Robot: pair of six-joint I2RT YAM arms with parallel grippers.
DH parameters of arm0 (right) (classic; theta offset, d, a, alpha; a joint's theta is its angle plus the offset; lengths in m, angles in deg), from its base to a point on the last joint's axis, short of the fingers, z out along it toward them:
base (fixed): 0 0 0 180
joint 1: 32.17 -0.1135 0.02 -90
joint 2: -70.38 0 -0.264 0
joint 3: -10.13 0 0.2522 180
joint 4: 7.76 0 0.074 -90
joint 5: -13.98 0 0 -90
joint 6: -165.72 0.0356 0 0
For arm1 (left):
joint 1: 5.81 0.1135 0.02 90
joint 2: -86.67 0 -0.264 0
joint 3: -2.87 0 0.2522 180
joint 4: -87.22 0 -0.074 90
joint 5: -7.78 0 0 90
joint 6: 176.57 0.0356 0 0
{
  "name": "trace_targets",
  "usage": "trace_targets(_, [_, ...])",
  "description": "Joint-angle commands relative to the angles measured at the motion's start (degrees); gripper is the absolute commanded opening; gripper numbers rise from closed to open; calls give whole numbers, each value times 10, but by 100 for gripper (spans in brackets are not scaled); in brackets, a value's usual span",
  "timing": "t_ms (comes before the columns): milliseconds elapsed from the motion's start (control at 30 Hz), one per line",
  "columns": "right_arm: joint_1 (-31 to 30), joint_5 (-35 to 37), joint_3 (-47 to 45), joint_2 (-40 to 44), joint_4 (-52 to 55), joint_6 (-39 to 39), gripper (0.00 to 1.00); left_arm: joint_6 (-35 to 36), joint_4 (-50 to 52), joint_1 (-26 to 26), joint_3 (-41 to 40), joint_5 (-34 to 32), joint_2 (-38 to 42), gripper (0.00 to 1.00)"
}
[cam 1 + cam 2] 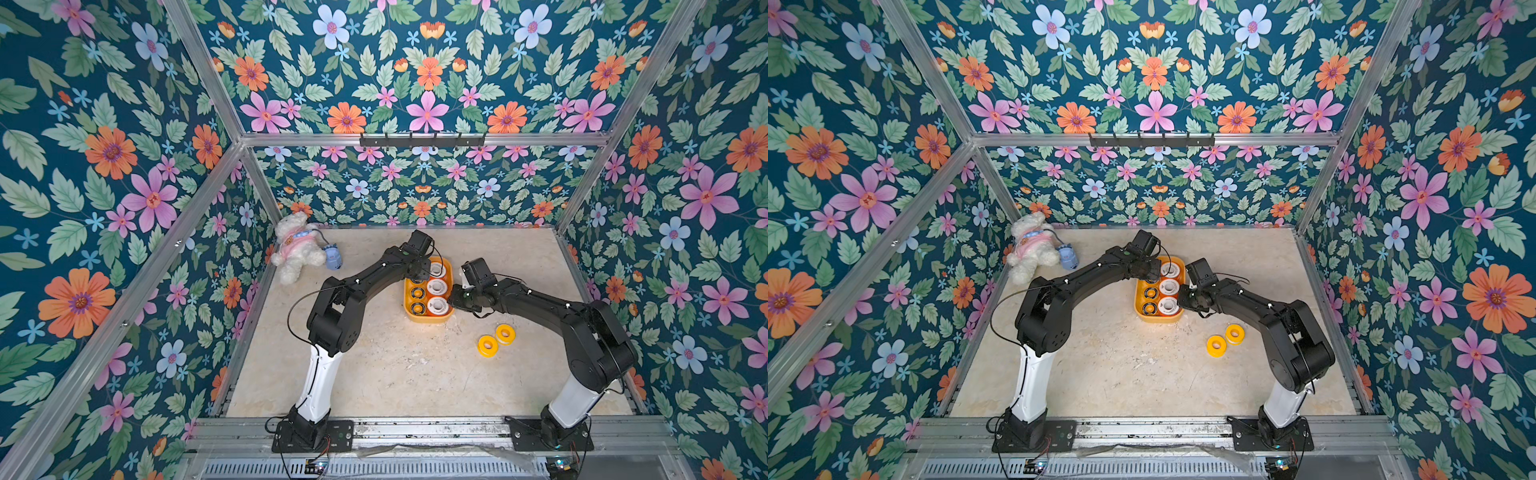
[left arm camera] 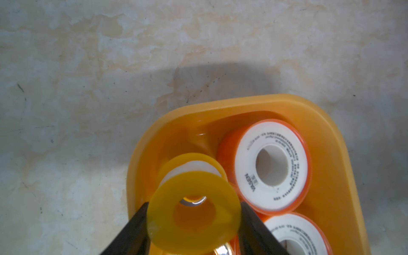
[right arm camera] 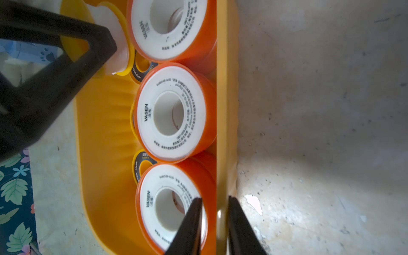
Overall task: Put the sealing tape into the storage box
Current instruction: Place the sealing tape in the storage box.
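Yellow sealing tape [image 2: 162, 223] hangs over the storage box [image 2: 276, 102], clamped between the left gripper's [image 2: 194, 205] fingers; the right gripper's [image 3: 215, 198] fingers pinch the box's rim.

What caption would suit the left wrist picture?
Left gripper holding a yellow spool over the storage box, beside a white-faced spool.

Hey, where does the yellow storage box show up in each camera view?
Both top views: storage box just below the picture's centre.
Left wrist: its rounded end lies beyond the gripped yellow spool.
Right wrist: its long rim crosses the whole picture, with the right gripper astride it.
Shared landmark: the end white-faced spool inside it.
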Motion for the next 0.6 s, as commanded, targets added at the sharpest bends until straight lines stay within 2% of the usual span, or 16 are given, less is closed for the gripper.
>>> trace_targets(0, [-1, 9, 2, 2, 3, -8, 26, 6, 12, 0, 5, -5, -5, 62])
trace_targets(567, [-1, 13, 1, -4, 5, -9, 27, 8, 25, 1, 13, -9, -9, 67])
